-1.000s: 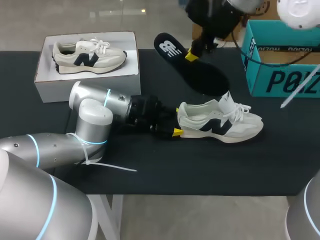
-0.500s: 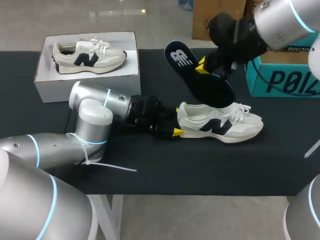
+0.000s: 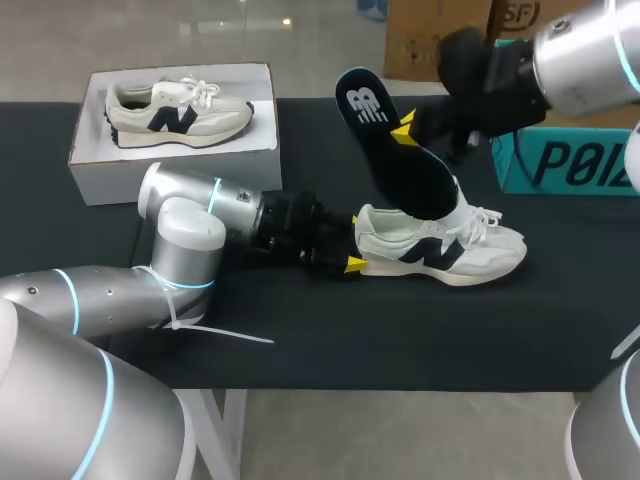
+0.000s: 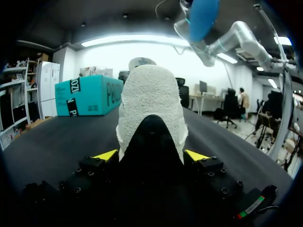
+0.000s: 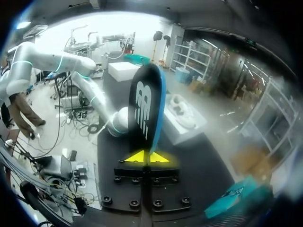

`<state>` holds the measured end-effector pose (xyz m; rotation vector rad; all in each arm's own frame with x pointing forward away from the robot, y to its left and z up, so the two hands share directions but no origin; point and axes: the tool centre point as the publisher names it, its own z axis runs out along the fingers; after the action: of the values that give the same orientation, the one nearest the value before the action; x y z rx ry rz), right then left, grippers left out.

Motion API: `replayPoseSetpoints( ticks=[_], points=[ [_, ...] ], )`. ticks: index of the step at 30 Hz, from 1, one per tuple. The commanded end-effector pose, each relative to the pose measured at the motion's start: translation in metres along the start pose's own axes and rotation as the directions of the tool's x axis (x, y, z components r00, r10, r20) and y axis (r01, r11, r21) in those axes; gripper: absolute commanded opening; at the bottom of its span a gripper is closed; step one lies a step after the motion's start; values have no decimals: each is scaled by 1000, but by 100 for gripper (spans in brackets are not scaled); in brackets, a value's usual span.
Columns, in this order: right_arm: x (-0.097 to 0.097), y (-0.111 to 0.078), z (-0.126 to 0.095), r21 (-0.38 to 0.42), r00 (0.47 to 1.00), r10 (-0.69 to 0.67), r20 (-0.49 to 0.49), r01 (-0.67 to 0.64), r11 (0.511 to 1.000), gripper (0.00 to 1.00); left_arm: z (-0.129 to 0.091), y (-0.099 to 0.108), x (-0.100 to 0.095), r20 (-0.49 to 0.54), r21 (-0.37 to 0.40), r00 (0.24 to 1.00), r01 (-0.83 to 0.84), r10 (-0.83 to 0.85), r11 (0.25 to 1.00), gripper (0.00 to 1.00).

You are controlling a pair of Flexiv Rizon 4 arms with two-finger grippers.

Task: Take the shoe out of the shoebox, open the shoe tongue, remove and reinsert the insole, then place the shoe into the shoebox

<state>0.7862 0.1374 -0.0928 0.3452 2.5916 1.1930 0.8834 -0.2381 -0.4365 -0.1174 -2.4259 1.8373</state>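
L arm: low, in from 9 o'clock; L gripper (image 3: 352,243) (image 4: 150,155) clamps shoe (image 3: 440,245) (image 4: 151,99) heel.
R arm: raised, from 2 o'clock; R gripper (image 3: 403,130) (image 5: 147,157) pinches insole (image 3: 400,165) (image 5: 147,106).
Insole: tilted, lower end over shoe's opening.

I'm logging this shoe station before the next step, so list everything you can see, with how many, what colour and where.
loose shoe: one, cream with a dark logo, on its sole mid-table, heel toward the left arm.
boxed shoe: one, same cream and dark, inside the white box.
white box: one, white, open, far left of the table.
insole: one, black with a white logo, held tilted above the loose shoe, lower end near its opening.
teal box: one, teal, far right of the table.
table: one, black top.
left end effector: one, yellow-tipped, shut on the loose shoe's heel.
right end effector: one, yellow-tipped, shut on the insole's edge.
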Motion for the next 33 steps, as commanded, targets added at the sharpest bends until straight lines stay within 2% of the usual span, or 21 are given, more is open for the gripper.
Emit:
replayPoseSetpoints(
  ticks=[1,7,15,23,28,33],
  points=[
    [13,-8,-19,-123,1000,5,-11,-6,992,0,1,3,-1,-2,-3,1000,1,-1,1000,0],
    [28,-4,-39,-214,996,17,-86,-36,976,0,1,3,-1,-2,-3,1000,1,-1,1000,0],
    [64,4,-69,-218,988,92,-122,-117,969,0,1,3,-1,-2,-3,1000,1,-1,1000,0],
    [100,17,-91,-160,981,168,-92,-181,970,0,1,3,-1,-2,-3,1000,1,-1,1000,0],
    [109,30,-104,-171,978,190,-84,-202,964,0,1,3,-1,-2,-3,1000,1,-1,1000,0],
    [109,57,-114,-167,981,174,-90,-187,968,0,1,3,-1,-2,-3,1000,1,-1,1000,0]
  ],
)
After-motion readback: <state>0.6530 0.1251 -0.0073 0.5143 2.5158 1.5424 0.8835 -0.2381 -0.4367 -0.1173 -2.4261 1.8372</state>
